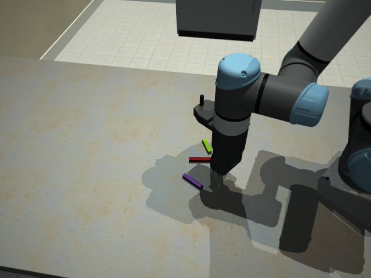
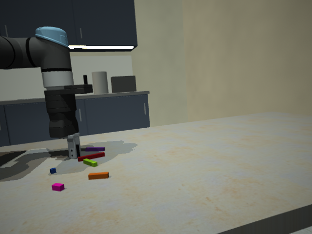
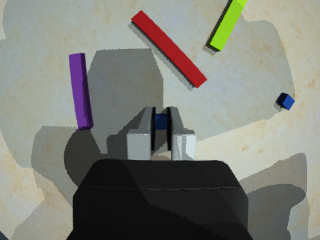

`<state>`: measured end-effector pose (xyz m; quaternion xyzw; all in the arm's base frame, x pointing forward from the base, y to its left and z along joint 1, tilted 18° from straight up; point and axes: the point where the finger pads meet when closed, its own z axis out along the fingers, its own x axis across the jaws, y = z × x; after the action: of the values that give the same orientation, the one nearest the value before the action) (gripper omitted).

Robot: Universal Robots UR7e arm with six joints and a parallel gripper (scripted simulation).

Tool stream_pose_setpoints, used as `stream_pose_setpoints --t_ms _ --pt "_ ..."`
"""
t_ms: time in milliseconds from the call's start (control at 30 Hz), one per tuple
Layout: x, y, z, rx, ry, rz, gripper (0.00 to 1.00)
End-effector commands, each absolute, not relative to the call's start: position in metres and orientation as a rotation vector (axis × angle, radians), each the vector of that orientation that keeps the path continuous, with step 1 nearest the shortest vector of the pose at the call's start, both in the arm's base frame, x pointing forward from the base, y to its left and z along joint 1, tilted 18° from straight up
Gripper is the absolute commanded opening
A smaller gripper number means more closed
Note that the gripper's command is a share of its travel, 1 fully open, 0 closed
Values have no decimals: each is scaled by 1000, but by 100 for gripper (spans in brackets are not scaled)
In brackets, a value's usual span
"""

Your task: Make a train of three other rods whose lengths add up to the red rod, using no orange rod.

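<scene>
My gripper [image 1: 216,185] [image 2: 73,157] [image 3: 161,120] is low at the table, shut on a blue rod [image 3: 161,121]; the top and exterior views do not show this rod. The red rod [image 1: 199,159] [image 2: 91,156] [image 3: 169,49] lies ahead of the fingers in the wrist view. The purple rod [image 1: 192,181] [image 2: 95,148] [image 3: 80,92] lies left of them there. The lime rod [image 1: 206,146] [image 2: 90,162] [image 3: 227,26] is beyond the red rod's right side. A second blue rod [image 2: 52,170] [image 3: 285,101] lies apart at the right. The magenta rod [image 2: 57,186] shows in the exterior view.
An orange rod [image 2: 98,175] lies in front of the lime rod in the exterior view. The arm hides part of the table in the top view, with the magenta, orange and blue rods out of sight there. The rods lie apart on the table [image 1: 90,179] [image 2: 201,163].
</scene>
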<state>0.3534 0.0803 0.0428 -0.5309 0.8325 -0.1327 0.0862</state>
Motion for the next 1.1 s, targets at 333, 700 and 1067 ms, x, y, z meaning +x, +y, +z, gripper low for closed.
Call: stream_pose_setpoints --t_ms 333,700,1067 --pt "354 80 43 -1582 2480 -396 24" --pt "353 80 44 -1582 2480 -396 24" --pt "349 83 60 -1582 2480 -396 24"
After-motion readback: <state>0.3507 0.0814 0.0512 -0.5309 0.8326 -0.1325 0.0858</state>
